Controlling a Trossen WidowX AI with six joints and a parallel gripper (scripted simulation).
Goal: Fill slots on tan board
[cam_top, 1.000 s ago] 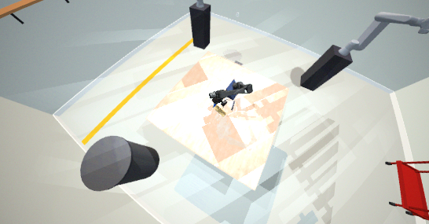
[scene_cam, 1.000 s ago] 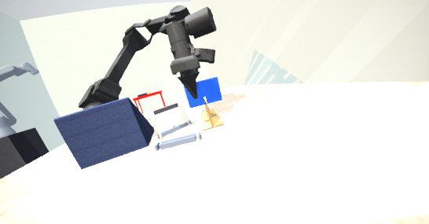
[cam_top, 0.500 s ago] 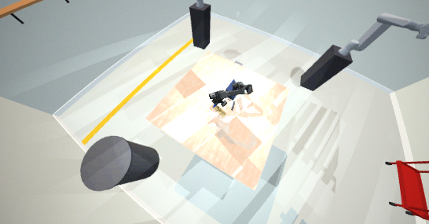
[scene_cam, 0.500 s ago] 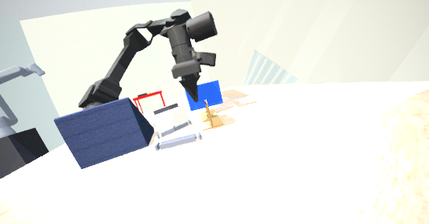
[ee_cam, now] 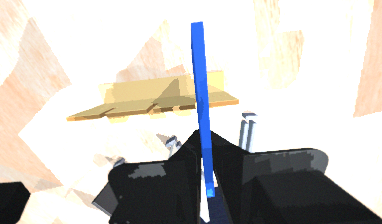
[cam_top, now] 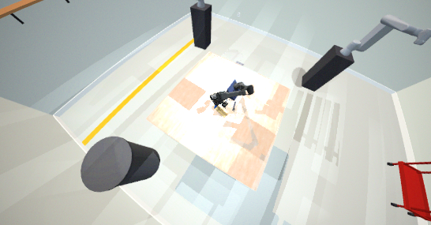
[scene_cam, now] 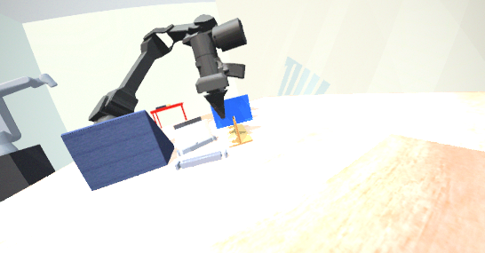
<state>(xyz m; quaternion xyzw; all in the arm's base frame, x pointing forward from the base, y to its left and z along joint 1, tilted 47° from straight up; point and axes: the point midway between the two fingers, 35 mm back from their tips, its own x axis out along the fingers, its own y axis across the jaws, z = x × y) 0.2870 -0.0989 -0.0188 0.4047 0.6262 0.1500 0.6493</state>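
My gripper (scene_cam: 218,107) (ee_cam: 206,139) is shut on a blue board (scene_cam: 235,109) (ee_cam: 201,85) and holds it upright by one edge. In the wrist view the blue board is seen edge-on and crosses over the tan board (ee_cam: 142,102). The tan board (scene_cam: 234,130) (cam_top: 222,112) stands on its flat tan base just below and in front of the blue board. I cannot tell whether the notch has met the slot. In the top view the arm (cam_top: 230,94) covers most of the boards.
The holder's metal rods (scene_cam: 201,159) (ee_cam: 247,131) lie beside the tan board, toward the arm's base. A large dark blue block (scene_cam: 117,148) sits at the arm's base. A red cart (scene_cam: 168,109) (cam_top: 414,187) stands further off. Black pedestals with grey robot arms stand around.
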